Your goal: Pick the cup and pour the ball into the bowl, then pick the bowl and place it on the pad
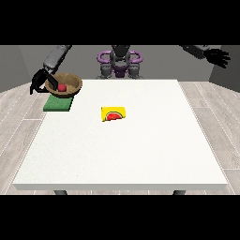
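Two hands: one at each side of the view, both black
Hand at the view's left [38, 80]: at the rim of the bowl, fingers curled over its near-left edge, clamped on it
Hand at the view's right [217, 56]: up at about two o'clock, well apart from the table, fingers spread and straight, holding nothing
Bowl [64, 85]: brown, at about ten o'clock on the table, over the far part of the pad; whether it touches the pad I cannot tell
Ball [61, 87]: red, lying inside the bowl
Pad [57, 105]: green, flat on the table's far-left corner, its near edge showing below the bowl
Cup [114, 113]: yellow, on its side near the table's centre, slightly toward twelve o'clock, with a red watermelon-slice picture on it
Writing: no readable words or brand on anything
Table [140, 150]: white, large
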